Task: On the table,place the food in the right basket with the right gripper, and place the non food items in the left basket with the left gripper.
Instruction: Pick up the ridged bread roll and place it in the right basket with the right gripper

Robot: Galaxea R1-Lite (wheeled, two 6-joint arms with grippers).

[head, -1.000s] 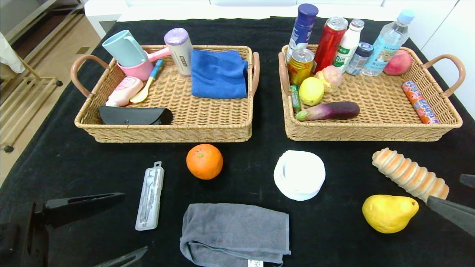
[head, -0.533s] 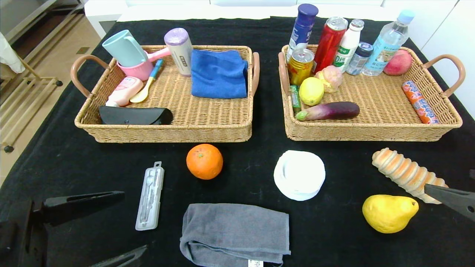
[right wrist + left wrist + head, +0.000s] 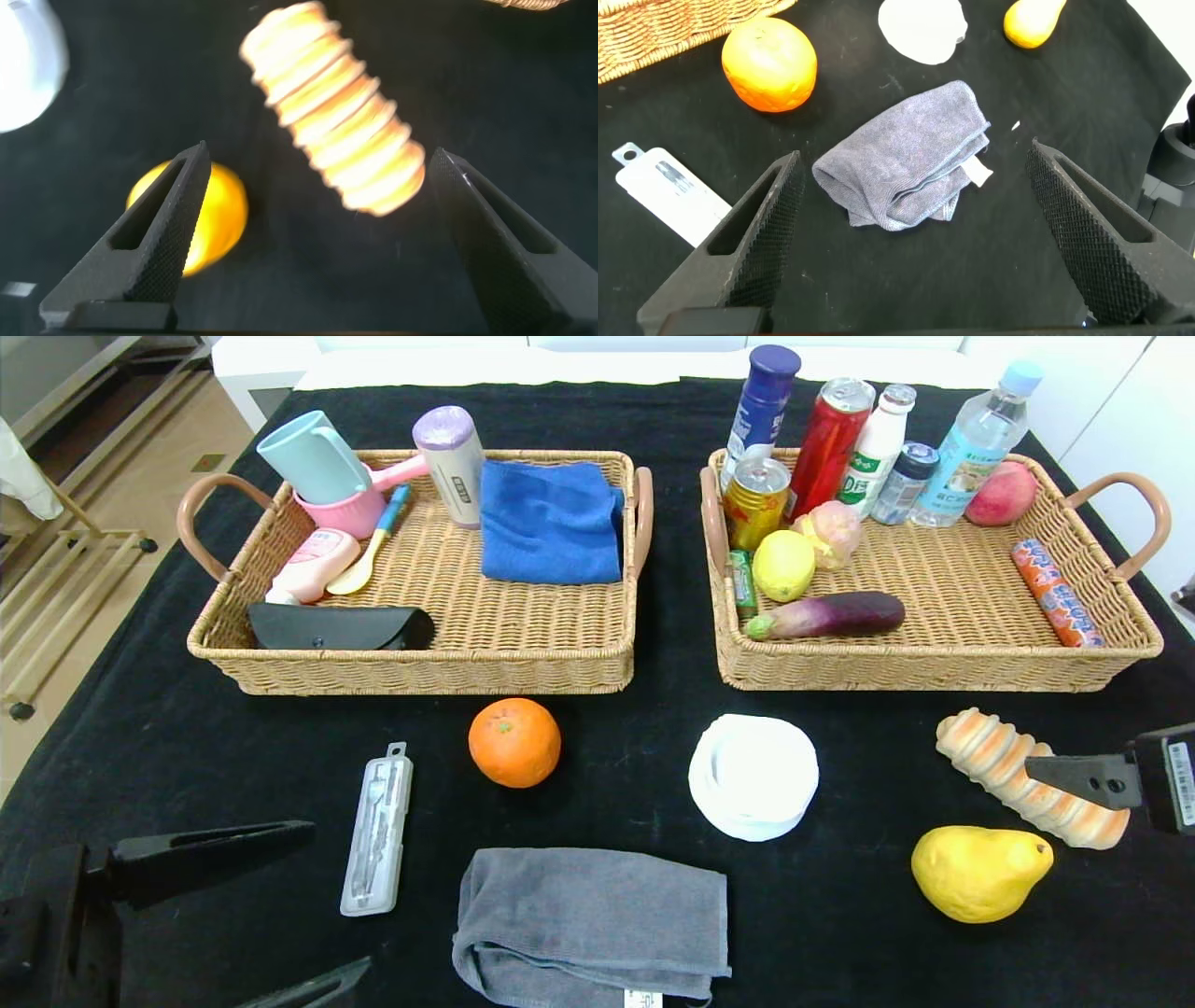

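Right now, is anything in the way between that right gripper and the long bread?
Nothing visible. The open right gripper hangs over the bread loaf with only bare black table around; the pear lies beside, apart.

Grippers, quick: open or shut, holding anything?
Left gripper: open, empty, left of the grey towel.
Right gripper: open, empty, over the bread loaf and pear.

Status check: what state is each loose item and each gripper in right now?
Bread: on table, under right gripper.
Pear: on table.
Orange: on table.
Roll: on table.
Towel: folded, on table.
Tool case: closed, flat.
Right gripper: open, empty.
Left gripper: open, empty.
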